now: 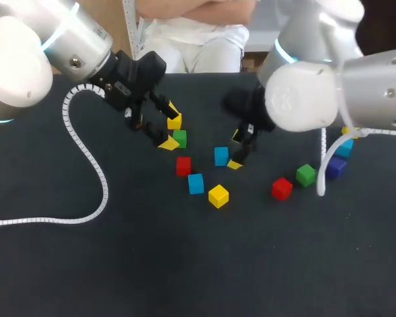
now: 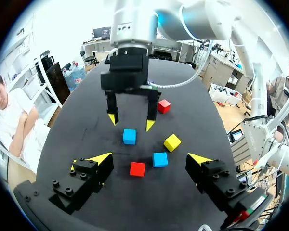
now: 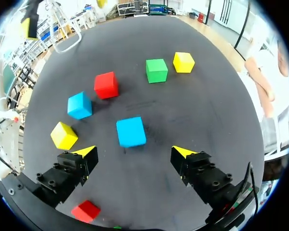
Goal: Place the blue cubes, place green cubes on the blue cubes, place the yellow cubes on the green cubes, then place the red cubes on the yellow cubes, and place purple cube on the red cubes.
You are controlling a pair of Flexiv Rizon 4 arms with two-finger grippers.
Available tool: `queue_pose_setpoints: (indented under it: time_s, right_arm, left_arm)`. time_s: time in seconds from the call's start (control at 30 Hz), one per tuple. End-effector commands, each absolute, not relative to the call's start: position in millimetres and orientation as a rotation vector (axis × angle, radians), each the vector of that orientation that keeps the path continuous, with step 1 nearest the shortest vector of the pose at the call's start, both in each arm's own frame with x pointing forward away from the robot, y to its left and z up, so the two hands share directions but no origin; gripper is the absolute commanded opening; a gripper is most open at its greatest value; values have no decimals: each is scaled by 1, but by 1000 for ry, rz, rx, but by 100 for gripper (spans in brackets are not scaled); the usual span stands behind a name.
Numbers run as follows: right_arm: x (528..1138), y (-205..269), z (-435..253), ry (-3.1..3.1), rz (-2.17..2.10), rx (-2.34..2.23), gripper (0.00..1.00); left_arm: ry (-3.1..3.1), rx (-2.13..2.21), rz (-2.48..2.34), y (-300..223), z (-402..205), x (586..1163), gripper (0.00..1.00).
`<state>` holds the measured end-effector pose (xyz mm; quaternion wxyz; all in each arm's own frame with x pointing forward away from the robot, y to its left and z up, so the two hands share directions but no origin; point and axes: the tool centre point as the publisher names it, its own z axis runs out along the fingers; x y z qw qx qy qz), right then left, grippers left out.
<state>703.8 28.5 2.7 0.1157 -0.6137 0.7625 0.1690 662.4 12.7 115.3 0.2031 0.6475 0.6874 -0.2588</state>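
One dark table [image 1: 119, 264] carries everything, and no cube on it rests on another, so I judge the stacking to be at its very first step. Two arms come next in bulk: my left arm [image 1: 46, 46] enters from the far left corner and my right arm [image 1: 330, 92] from the right. Both are bent down toward the middle, where the loose cubes lie.

The right gripper [image 3: 134, 151] hangs with its jaws spread wide beside the first blue cube [image 3: 131, 131]. That cube sits flat on the table just ahead of the yellow tips and in line between them, and neither tip touches it. The jaws do not straddle it, though blue is the base colour.

The left gripper [image 2: 150, 157] is spread too and holds nothing. In the head view it sits just beside the far yellow cube [image 1: 174, 121] and the far green cube [image 1: 179, 138]. This is probably because green is the next layer.

Between the grippers and a little nearer to me lie the left red cube [image 1: 183, 166], the second blue cube [image 1: 196, 183] and the near yellow cube [image 1: 218, 195], close together but apart. Off to the right are the right red cube [image 1: 282, 188] and the right green cube [image 1: 306, 174]. The purple cube [image 1: 335, 166] lies beyond them, partly behind the right arm's cable, and it is needed last.
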Motion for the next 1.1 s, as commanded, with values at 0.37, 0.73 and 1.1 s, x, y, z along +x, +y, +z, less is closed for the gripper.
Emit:
queue_pose_setpoints:
  time_s: [0.37,0.73,1.1]
  right_arm:
    - [696,-8,29,2205,460,-1772,100]
    - [696,-40,42,2258,391,-1671,100]
    - [690,-61,48,2304,365,-1607,100]
  left_arm:
    - [1921,1809,-721,13,116,663,100]
    - [1921,1809,-721,13,116,663,100]
    - [1921,1809,-721,13,116,663,100]
